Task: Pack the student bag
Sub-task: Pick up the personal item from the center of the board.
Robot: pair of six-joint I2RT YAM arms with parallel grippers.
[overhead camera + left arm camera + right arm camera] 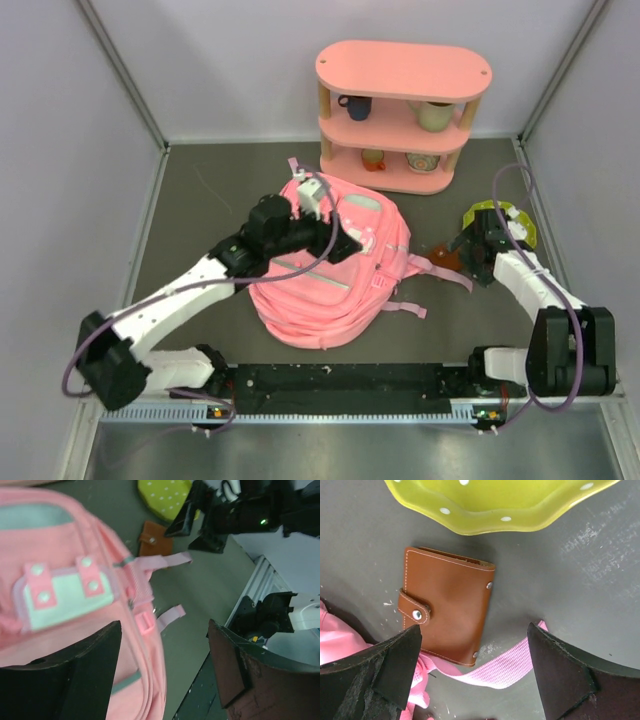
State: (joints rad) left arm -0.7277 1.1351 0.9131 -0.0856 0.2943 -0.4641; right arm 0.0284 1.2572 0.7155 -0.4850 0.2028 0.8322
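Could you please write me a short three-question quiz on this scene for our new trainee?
1. True or false: the brown wallet lies on the table, beside the yellow-green dotted item.
2. The left tool hovers over: A the student bag, B the wallet, C the dotted item.
3. Fill in: the right tool hangs above the wallet, jaws ____.
Key: 1 true; 2 A; 3 open.
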